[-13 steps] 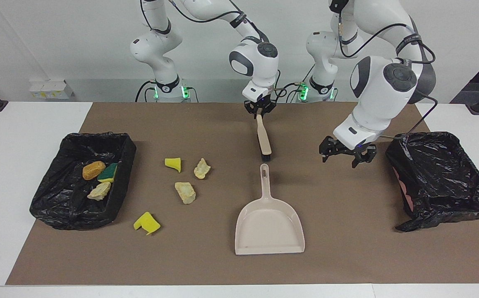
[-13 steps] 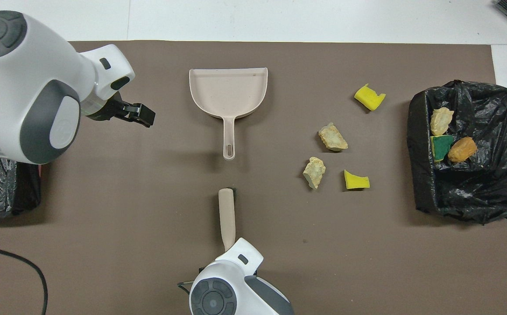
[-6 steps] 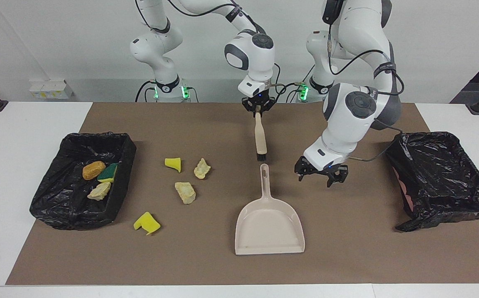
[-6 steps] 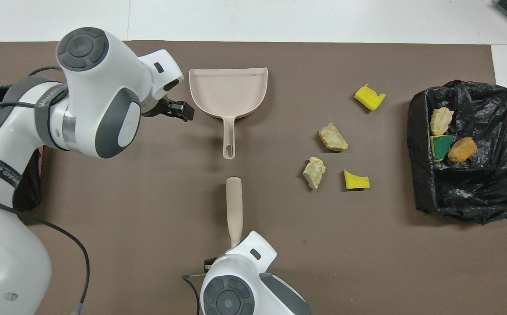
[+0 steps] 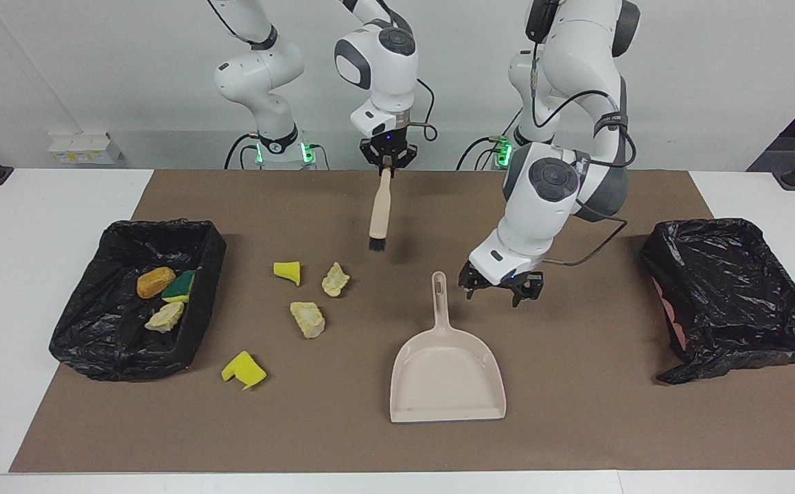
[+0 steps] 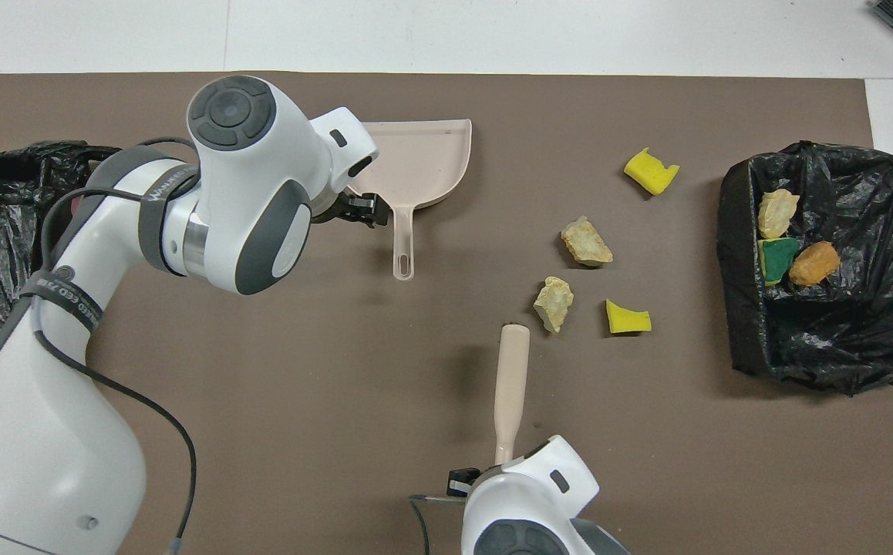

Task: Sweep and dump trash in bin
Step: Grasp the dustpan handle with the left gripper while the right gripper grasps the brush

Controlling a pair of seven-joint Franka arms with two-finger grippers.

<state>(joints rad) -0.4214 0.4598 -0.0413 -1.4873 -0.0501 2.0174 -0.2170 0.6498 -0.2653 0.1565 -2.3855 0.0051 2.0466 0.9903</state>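
My right gripper (image 5: 387,158) is shut on the handle end of the beige brush (image 5: 378,209), which hangs bristles-down over the mat; the brush also shows in the overhead view (image 6: 510,381). My left gripper (image 5: 500,290) is open and still well above the table, near the handle of the beige dustpan (image 5: 447,370), toward the left arm's end; in the overhead view this gripper (image 6: 362,210) stands next to the dustpan (image 6: 423,158). Trash on the mat: two yellow sponge pieces (image 5: 287,270) (image 5: 244,370) and two beige lumps (image 5: 335,279) (image 5: 307,319).
A black-lined bin (image 5: 95,336) at the right arm's end holds an orange-brown lump (image 5: 155,282), a green-and-yellow sponge (image 5: 179,286) and a beige lump (image 5: 165,317). A second black-lined bin (image 5: 734,295) stands at the left arm's end.
My left gripper has moved from beside the bin at its end of the table down toward the dustpan's handle. My right gripper has carried the brush toward the scraps.
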